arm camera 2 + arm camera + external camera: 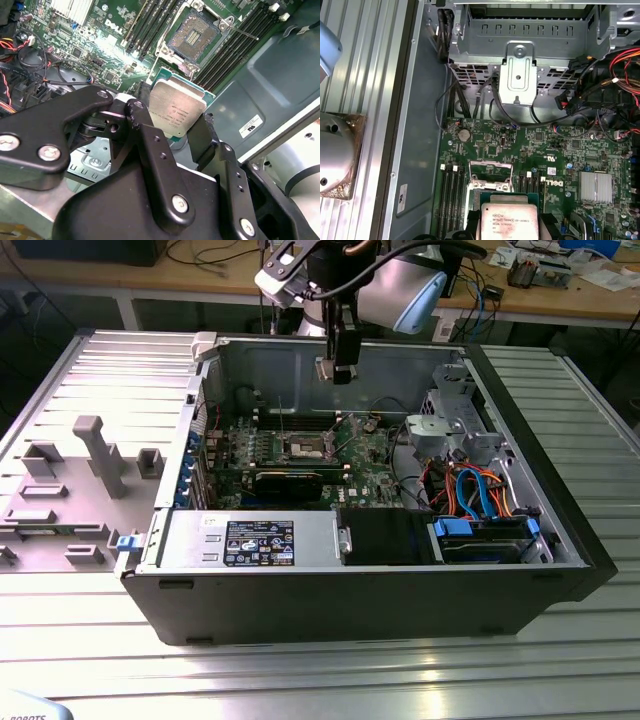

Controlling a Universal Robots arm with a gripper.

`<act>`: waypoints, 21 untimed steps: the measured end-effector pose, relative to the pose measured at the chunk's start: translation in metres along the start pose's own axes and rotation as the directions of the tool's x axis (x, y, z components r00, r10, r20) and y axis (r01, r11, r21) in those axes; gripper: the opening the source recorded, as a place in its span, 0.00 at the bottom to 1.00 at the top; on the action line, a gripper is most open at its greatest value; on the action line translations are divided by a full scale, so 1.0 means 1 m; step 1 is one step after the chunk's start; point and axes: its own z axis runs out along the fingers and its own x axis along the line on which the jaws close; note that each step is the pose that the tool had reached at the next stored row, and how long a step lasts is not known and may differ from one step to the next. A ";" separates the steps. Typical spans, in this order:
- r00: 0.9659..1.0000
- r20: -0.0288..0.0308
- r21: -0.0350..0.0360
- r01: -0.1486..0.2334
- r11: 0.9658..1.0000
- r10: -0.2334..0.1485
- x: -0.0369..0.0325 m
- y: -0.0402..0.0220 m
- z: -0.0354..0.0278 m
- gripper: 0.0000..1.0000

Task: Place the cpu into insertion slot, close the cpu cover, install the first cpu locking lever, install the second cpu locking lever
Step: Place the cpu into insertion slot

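Second wrist view is showing the end effector [175,131] gripping the cpu [178,111] by two opposite edges. Its black fingers [150,135] are pinching narrowly around the chip, likely so that the silver lid is facing up and the contact side is going untouched. The chip is hanging in the air over the green motherboard [100,30], apart from the insertion slot [194,32] and not yet seated. The slot is lying bare with its contact field exposed, and a thin locking lever [243,33] is sticking out beside it, probably released so the socket is lying open for the part. In the first wrist view the cpu cover [491,165] seems to be standing swung up off the socket. In the exterior view the arm is reaching down into an open computer case [350,600] lying on its side on a ribbed metal tabletop [300,670], with a grey fixture tray [80,470] sitting at the exterior view's left and a wooden tabletop [200,270] cluttered with cables running behind.
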 end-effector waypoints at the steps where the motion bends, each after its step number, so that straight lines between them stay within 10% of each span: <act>1: 1.000 0.000 0.000 -0.001 1.000 0.001 0.0000 0.0000 0.0000 0.54; 21: 1.000 0.002 0.000 -0.021 1.000 0.021 0.0000 0.0000 0.0000 0.54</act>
